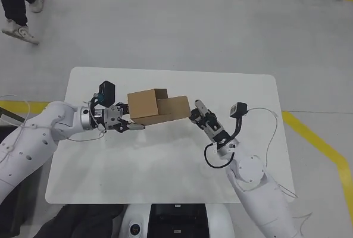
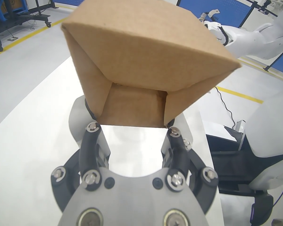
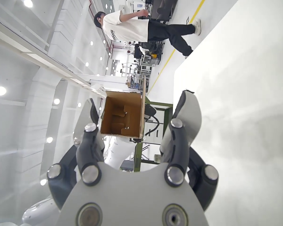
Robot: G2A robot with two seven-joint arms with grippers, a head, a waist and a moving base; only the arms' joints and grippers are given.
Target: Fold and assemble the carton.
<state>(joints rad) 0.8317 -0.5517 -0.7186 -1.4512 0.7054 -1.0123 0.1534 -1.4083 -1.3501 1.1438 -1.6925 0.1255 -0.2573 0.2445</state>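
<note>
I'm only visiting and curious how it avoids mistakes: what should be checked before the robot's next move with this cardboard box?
1. The left gripper holds the carton: ok.
2. The right gripper is open: ok.
3. Carton end facing the right gripper is open: ok.
4. The flaps at the held end lie flat: not ok, they gape.
5. Open end centred on the right gripper: cannot tell.

matt cardboard carton (image 1: 155, 106) — smooth table (image 1: 164, 172)
</note>
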